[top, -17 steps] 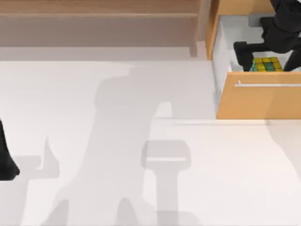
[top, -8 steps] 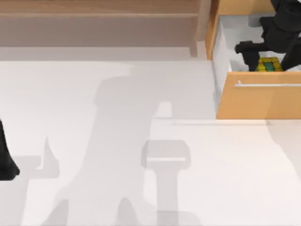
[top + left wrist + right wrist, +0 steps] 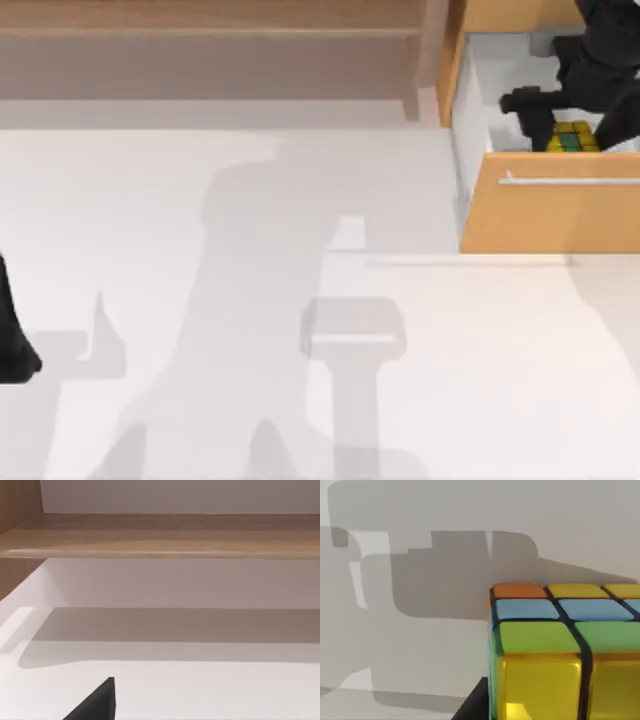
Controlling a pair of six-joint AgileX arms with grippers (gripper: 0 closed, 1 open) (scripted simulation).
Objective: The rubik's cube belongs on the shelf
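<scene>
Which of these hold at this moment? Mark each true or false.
1. The rubik's cube lies on the shelf. False: it sits inside the open drawer at the table's right.
2. The right gripper is down in the drawer at the cube. True.
3. The left arm is reaching over the shelf. False: it sits at the table's left edge.
4. The shelf board has nothing on it. True, in the part shown.
</scene>
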